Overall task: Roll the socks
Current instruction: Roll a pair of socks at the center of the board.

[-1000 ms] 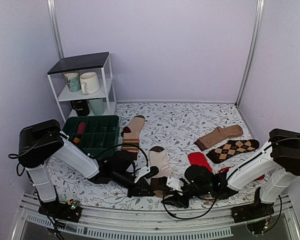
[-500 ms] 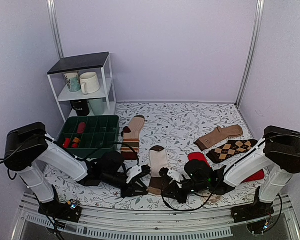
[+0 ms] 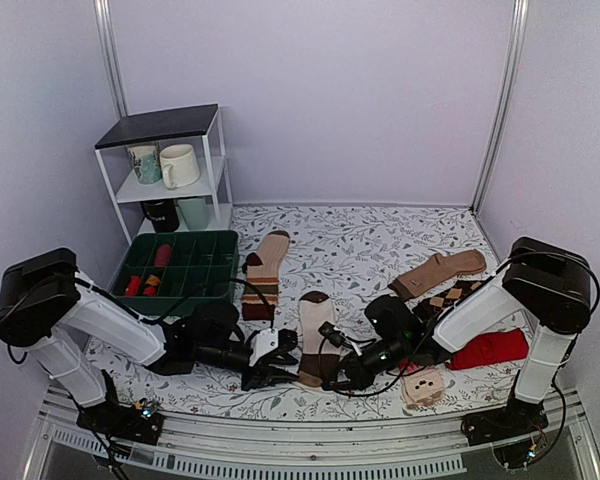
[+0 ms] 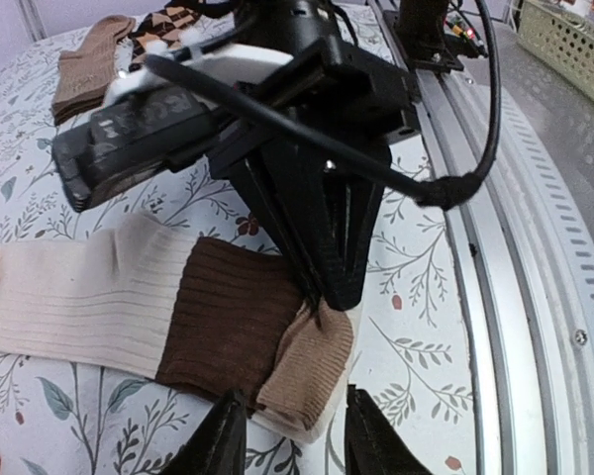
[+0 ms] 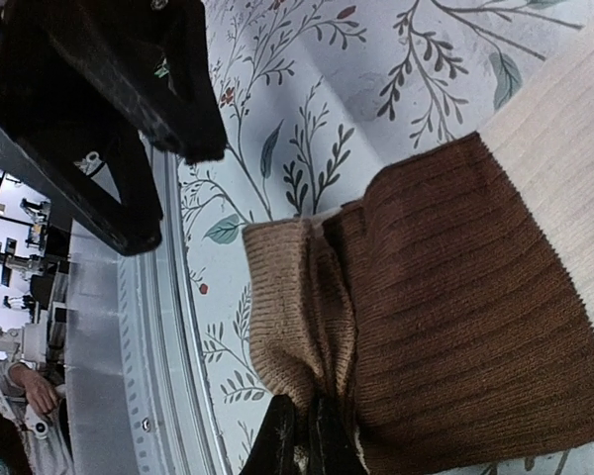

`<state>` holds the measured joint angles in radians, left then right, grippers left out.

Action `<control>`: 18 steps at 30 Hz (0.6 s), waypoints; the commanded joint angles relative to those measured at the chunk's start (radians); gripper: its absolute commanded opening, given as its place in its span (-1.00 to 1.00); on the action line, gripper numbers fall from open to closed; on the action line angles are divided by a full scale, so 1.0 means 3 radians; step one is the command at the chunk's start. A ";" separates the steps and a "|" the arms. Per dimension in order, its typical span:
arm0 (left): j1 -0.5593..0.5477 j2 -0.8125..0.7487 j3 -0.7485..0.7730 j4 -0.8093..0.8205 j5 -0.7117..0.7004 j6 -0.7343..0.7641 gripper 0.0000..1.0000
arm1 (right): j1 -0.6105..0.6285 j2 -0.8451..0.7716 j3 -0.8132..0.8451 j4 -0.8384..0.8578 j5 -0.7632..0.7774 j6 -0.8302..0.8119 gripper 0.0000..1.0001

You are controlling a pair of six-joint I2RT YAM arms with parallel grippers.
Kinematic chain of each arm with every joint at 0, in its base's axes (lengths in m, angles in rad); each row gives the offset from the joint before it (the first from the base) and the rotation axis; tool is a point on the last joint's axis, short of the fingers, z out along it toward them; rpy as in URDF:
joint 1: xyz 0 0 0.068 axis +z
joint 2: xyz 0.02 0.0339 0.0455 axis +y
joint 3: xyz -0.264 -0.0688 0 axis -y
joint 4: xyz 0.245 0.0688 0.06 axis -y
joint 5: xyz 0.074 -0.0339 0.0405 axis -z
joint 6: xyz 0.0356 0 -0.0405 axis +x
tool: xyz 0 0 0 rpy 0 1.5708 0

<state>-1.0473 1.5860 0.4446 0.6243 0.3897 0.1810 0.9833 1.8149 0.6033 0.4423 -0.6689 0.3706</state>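
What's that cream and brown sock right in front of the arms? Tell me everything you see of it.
The sock is ribbed knit: cream leg, dark brown toe at the far end, a wide dark brown band, then a tan cuff toward the arms. It lies flat on the flowered table, cuff bunched where the shut right tool pinches it; the open left tool hovers at the cuff edge.

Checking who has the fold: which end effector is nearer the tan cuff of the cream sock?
Right. The right end effector is pinched shut on the tan cuff; the left end effector hangs open close beside it.
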 commanded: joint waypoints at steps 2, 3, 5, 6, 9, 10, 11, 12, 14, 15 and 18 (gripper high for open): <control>-0.0087 0.0238 0.0123 0.0082 0.0116 0.0165 -0.28 | -0.0098 0.0286 -0.0033 -0.0933 0.0045 0.0203 -1.00; -0.0091 0.0257 0.0123 0.0080 0.0134 0.0168 -0.27 | -0.0113 0.0286 -0.0032 -0.0952 0.0047 0.0206 -1.00; -0.0097 0.0295 0.0136 0.0100 0.0183 0.0171 -0.27 | -0.0131 0.0286 -0.0034 -0.0980 0.0041 0.0207 -1.00; -0.0098 0.0312 0.0149 0.0100 0.0199 0.0170 -0.28 | -0.0134 0.0293 -0.0030 -0.0988 0.0034 0.0207 -1.00; -0.0116 0.0378 0.0191 0.0084 0.0252 0.0191 -0.28 | -0.0139 0.0324 -0.0014 -0.1017 0.0027 0.0215 -1.00; -0.0127 0.0405 0.0205 0.0075 0.0254 0.0196 -0.28 | -0.0145 0.0337 -0.0011 -0.1022 0.0015 0.0217 -1.00; -0.0134 0.0431 0.0214 0.0079 0.0248 0.0198 -0.28 | -0.0145 0.0348 -0.0010 -0.1024 0.0005 0.0217 -1.00; -0.0140 0.0462 0.0224 0.0081 0.0238 0.0197 -0.29 | -0.0152 0.0356 -0.0007 -0.1029 -0.0003 0.0217 -1.00; -0.0145 0.0524 0.0246 0.0096 0.0219 0.0193 -0.29 | -0.0154 0.0370 -0.0011 -0.1034 -0.0012 0.0217 -1.00; -0.0147 0.0549 0.0262 0.0085 0.0200 0.0194 -0.29 | -0.0154 0.0372 -0.0012 -0.1035 -0.0017 0.0217 -1.00; -0.0145 0.0599 0.0282 0.0065 0.0170 0.0194 -0.29 | -0.0162 0.0373 -0.0017 -0.1042 -0.0015 0.0216 -1.00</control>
<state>-1.0767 1.7416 0.5087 0.6315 0.4397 0.2253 0.9401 1.8492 0.6502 0.3653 -0.7662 0.4297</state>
